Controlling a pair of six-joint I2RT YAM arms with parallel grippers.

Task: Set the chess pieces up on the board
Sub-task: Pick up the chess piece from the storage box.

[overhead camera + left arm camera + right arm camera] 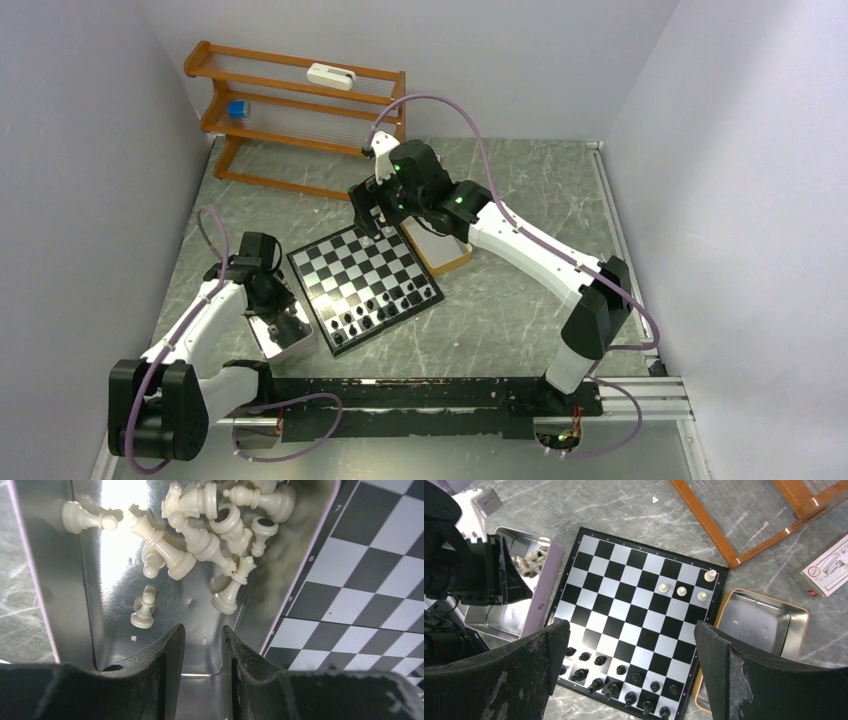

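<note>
The board (365, 285) lies between the arms, with black chess pieces (624, 680) in two rows along its near edge. A few white pieces (681, 591) stand at its far right corner. Several white pieces (200, 540) lie jumbled in a metal tray (90, 605) left of the board (360, 590). My left gripper (202, 630) hangs low inside this tray, its jaws narrowly apart with only the tray floor showing between them. My right gripper (632, 625) stands wide open high above the board (634, 610), holding nothing.
An empty gold-rimmed tray (754, 620) sits against the board's right side. A wooden rack (290, 110) stands at the back left, carrying a white box (330, 75) and a small blue item (236, 108). Walls close in on both sides.
</note>
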